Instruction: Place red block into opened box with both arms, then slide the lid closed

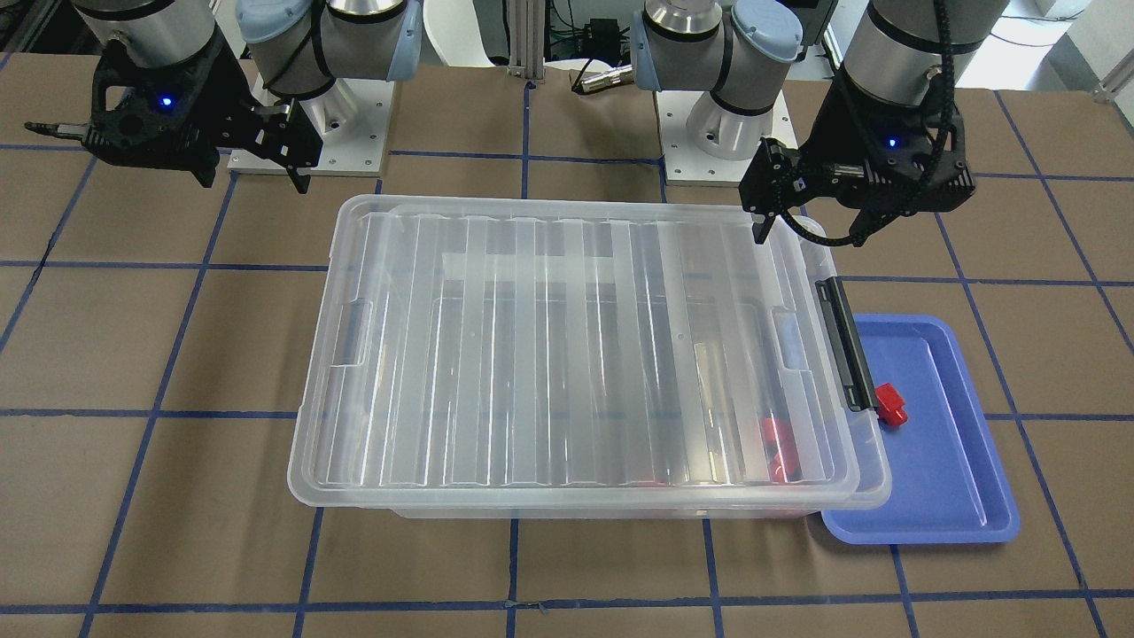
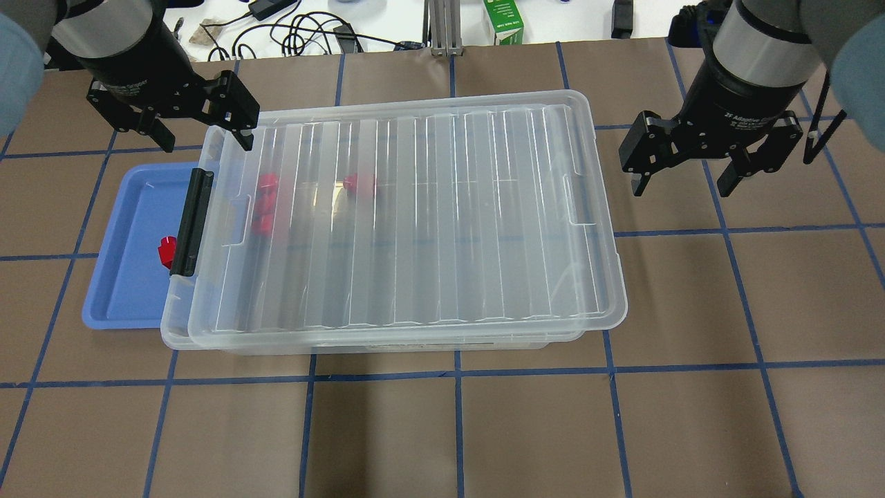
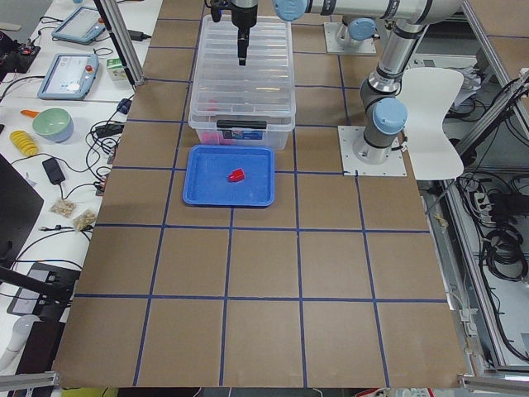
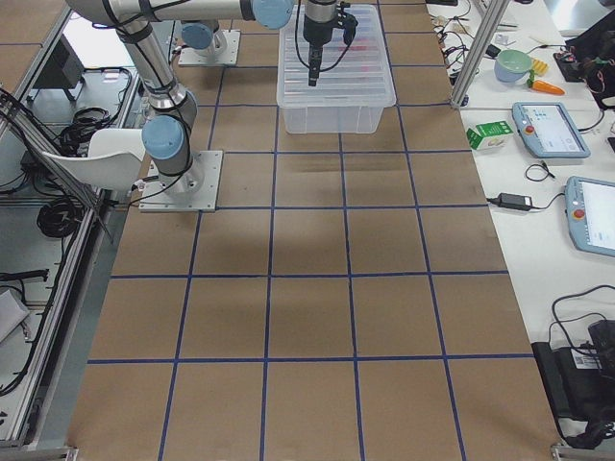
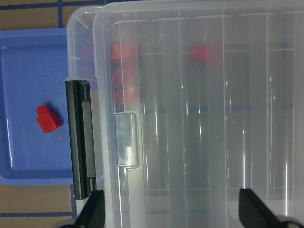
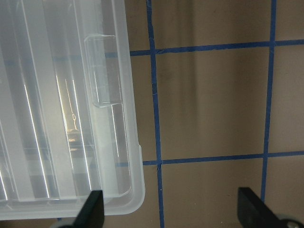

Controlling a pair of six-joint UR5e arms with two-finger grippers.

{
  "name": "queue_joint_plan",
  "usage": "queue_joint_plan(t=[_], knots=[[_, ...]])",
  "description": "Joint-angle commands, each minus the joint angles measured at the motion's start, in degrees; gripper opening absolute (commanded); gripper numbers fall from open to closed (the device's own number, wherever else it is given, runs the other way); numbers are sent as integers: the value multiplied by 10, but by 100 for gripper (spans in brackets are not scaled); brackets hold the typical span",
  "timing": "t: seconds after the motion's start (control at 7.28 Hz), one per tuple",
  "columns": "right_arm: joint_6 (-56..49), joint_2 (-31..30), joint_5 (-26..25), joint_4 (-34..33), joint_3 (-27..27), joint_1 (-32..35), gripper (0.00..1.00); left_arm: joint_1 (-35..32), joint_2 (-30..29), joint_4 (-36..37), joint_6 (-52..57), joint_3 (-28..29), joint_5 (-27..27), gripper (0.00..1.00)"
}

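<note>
The clear box (image 2: 174,330) stands mid-table with its black latch bar (image 2: 191,221) at my left end. The ribbed clear lid (image 2: 429,221) lies over it, set slightly toward the right end. One red block (image 2: 166,250) lies in the blue tray (image 2: 121,283), also visible in the left wrist view as the red block (image 5: 48,118). More red blocks (image 2: 265,200) show through the lid inside the box. My left gripper (image 2: 206,142) hovers open above the middle of the box's left end. My right gripper (image 2: 681,188) hangs open beside the lid's right end, over bare table.
The blue tray (image 1: 948,478) is tucked partly under the box's latch end. Brown table covering with blue tape lines surrounds the box. Cables and a green carton (image 2: 503,21) lie beyond the far edge. Side tables hold tablets and bowls.
</note>
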Motion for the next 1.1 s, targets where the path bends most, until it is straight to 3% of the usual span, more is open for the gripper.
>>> queue_joint_plan(t=[0.0, 0.41, 0.96], knots=[[2, 6, 2, -2, 2, 0, 100, 0, 3, 1, -5, -5, -2, 100], [-1, 10, 8, -33, 7, 0, 100, 26, 1, 1, -1, -3, -9, 100], [-1, 69, 8, -80, 11, 1, 100, 184, -52, 28, 37, -15, -16, 100]])
